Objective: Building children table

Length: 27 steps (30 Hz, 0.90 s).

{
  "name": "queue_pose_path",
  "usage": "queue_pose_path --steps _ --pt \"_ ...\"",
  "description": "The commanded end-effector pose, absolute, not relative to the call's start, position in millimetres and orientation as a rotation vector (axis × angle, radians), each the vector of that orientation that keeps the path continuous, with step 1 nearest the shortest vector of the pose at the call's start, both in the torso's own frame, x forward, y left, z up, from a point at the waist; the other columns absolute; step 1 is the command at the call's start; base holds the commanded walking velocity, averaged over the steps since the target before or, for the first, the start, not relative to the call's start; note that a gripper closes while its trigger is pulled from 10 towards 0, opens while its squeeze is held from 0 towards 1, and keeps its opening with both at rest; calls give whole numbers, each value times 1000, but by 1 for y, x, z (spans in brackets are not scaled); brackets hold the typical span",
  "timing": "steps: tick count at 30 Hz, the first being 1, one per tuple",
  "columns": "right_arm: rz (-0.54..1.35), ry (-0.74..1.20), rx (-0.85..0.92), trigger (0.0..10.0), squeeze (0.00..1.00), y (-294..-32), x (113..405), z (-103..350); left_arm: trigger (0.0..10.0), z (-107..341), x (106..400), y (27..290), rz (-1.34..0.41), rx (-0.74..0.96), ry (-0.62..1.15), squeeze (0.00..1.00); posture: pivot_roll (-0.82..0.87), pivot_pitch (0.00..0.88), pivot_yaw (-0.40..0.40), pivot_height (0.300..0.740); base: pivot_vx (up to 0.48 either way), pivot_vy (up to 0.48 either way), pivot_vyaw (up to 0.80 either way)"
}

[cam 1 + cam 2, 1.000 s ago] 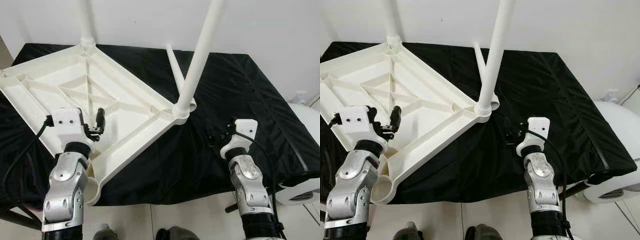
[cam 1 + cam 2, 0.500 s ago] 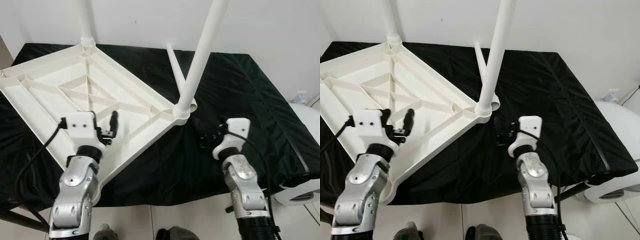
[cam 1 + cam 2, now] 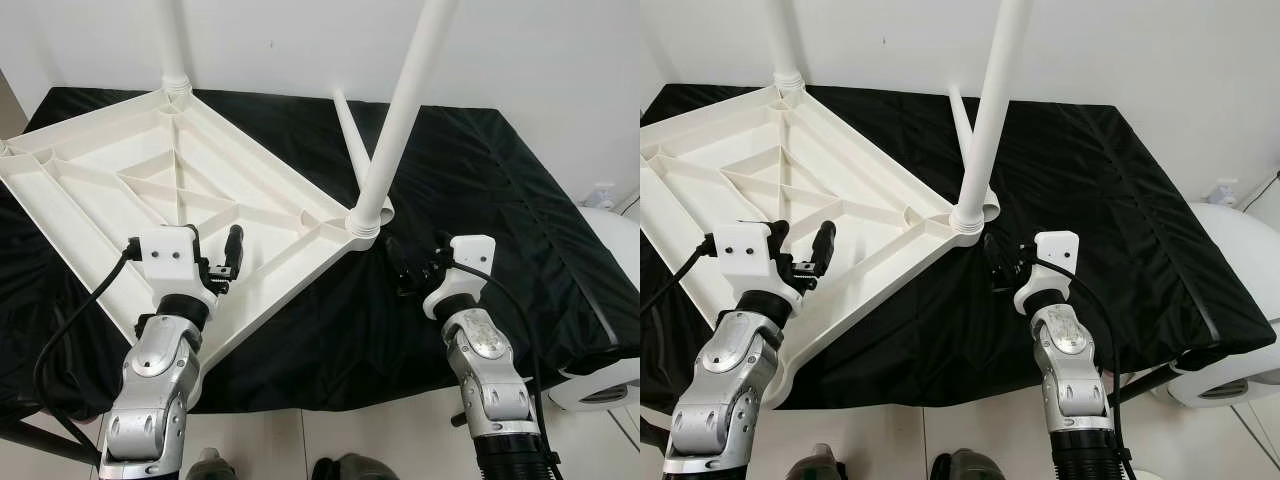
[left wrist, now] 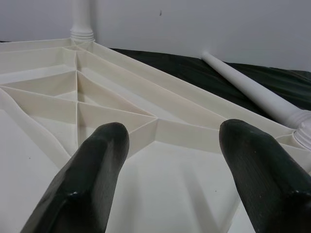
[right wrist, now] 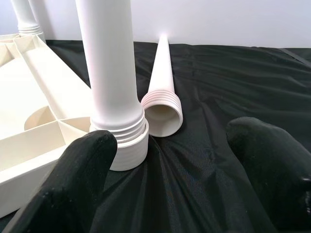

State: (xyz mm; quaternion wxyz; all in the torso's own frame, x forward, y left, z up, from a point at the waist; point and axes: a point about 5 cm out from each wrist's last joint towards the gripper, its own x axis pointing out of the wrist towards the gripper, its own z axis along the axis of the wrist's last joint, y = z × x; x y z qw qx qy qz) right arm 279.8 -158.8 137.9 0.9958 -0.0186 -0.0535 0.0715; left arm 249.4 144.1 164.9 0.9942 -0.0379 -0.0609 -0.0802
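A white plastic table top (image 3: 120, 190) lies upside down on a black cloth (image 3: 480, 180). One white leg (image 3: 395, 110) stands screwed into its right corner socket, another leg (image 3: 170, 40) into the far corner. A loose leg (image 3: 348, 130) lies on the cloth behind the right corner. My left gripper (image 3: 212, 250) hovers open over the top's ribbed underside near its front edge, nothing between its fingers (image 4: 97, 160). My right gripper (image 3: 412, 262) is open just right of the standing leg's base (image 5: 109, 63), facing the loose leg's threaded end (image 5: 163, 111).
A white wall rises right behind the table. A round white object (image 3: 610, 380) stands off the table's right front corner. The cloth's front edge hangs just ahead of my arms, with floor below it.
My left gripper has moved right over the table top. My right gripper has moved left, closer to the base of the standing leg. Both stay open.
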Motion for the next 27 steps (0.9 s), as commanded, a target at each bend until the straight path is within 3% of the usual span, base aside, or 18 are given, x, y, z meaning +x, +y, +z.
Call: queue_pose_path --steps 1,27 --pt "136 -102 -31 10000 0 -165 279 138 10000 164 250 142 -197 -69 -114 0 46 13 -71 740 0 0 0" --pt "121 -96 -37 10000 0 -165 278 136 10000 164 250 143 -200 -70 -110 0 51 0 -66 740 0 0 0"
